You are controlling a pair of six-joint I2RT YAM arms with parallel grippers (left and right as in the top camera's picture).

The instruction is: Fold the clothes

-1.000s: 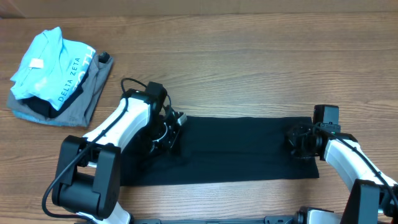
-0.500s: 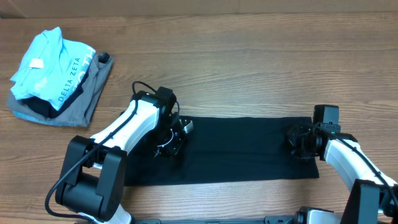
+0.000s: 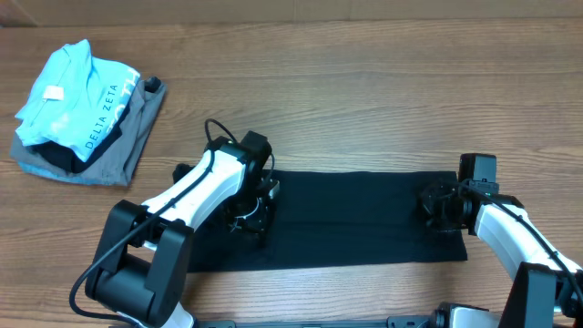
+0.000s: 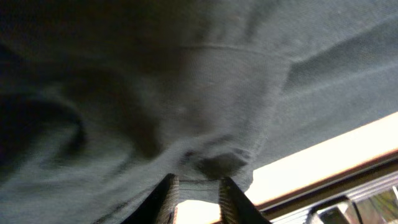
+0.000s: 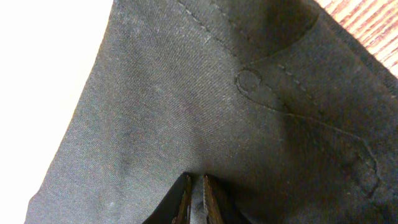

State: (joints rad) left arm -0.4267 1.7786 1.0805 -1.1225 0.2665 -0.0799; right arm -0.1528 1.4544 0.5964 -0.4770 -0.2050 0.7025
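Note:
The black T-shirt [image 3: 364, 214] lies as a long flat strip across the near middle of the wooden table. My left gripper [image 3: 255, 211] is over the strip's left part and is opening; in the left wrist view the cloth [image 4: 186, 93] hangs bunched across the fingertips [image 4: 198, 194]. My right gripper [image 3: 440, 208] is at the strip's right end, shut on the hem; in the right wrist view the fingers [image 5: 198, 186] pinch the cloth [image 5: 217, 93]. A white tag shows on the light blue shirt.
A light blue shirt lettered "DELTA ZETA" [image 3: 77, 91] lies on a grey folded garment [image 3: 123, 155] at the far left corner. Bare wooden tabletop [image 3: 364, 82] stretches behind the strip.
My left gripper has moved slightly toward the near edge and has begun to open. The right arm has not moved.

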